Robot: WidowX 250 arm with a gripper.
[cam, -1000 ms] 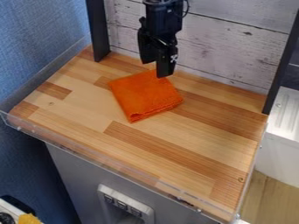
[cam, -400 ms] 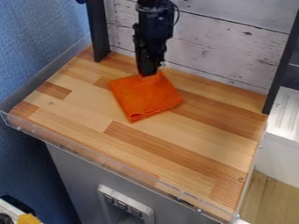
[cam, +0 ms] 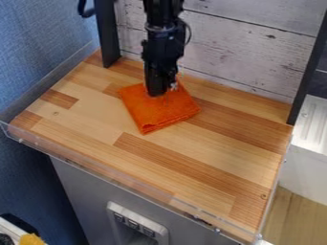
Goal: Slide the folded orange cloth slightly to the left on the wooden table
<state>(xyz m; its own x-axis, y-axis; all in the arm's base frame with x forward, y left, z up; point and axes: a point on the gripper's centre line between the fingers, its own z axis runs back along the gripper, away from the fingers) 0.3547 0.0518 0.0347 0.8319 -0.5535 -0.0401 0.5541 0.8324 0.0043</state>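
1. Gripper (cam: 156, 92) straight down over the orange cloth (cam: 164, 113), black against orange, right at the upper part of the fabric! Seen from this slant, overlaps the cloth; can't say for sure whether touching or just above.
2. Spread or pressed together? Cannot tell from this angle. Can't make out any pinch on the fabric either.
3. Now up the black arm (cam: 164, 26): enters from the top edge, left of centre, with a thin dark cable (cam: 188, 34) looping out on the right-hand side.
4. Back down to the cloth: lies flat and folded, roughly square, set askew on the wooden tabletop (cam: 204, 160). Sits toward the back, a little left of the middle, one corner pointing to the front.
5. Out to the edges of the wood: bordered along the front by a clear plastic lip (cam: 76, 160), backed by whitewashed boards (cam: 256, 57), flanked by a dark left post (cam: 106, 33) and a dark right post (cam: 308, 72).
6. Over to the far left: blue wall (cam: 38, 52), textured all the way up. And across to the right: white ribbed surface (cam: 311, 119), just beyond the tabletop.
7. Down below, on the grey front (cam: 83, 191): pale panel (cam: 137, 221) with dark switches. And tucked into the lower left corner: something yellow (cam: 32, 239), cut off by the edge.
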